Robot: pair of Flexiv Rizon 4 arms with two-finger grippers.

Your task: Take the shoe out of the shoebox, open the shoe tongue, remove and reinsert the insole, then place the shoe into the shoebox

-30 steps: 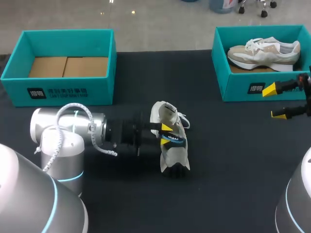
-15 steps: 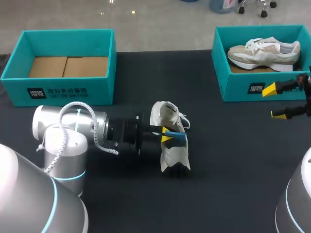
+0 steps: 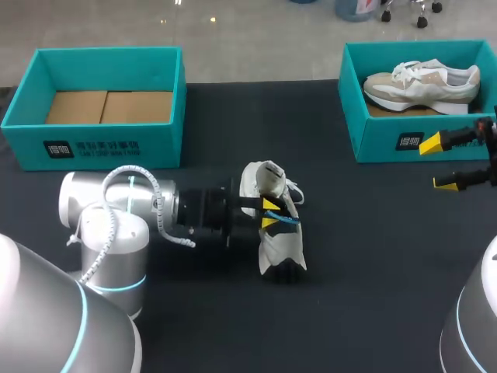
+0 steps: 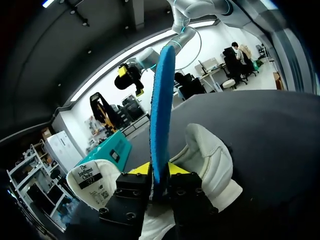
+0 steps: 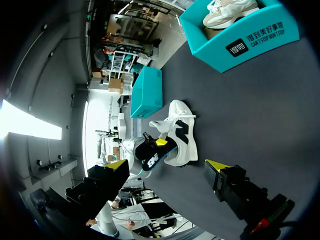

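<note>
So L gripper [image 4: 159, 169] pinches blue insole [image 4: 161, 100] at white shoe [image 3: 279, 250]

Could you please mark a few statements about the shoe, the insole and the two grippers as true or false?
1. The left gripper is shut on the blue insole. True.
2. Both shoeboxes hold a shoe. False: only the right shoebox holds one.
3. The right gripper grips a shoe. False: it is open and holds nothing.
4. A white shoe lies on the table at the left gripper. True.
</note>
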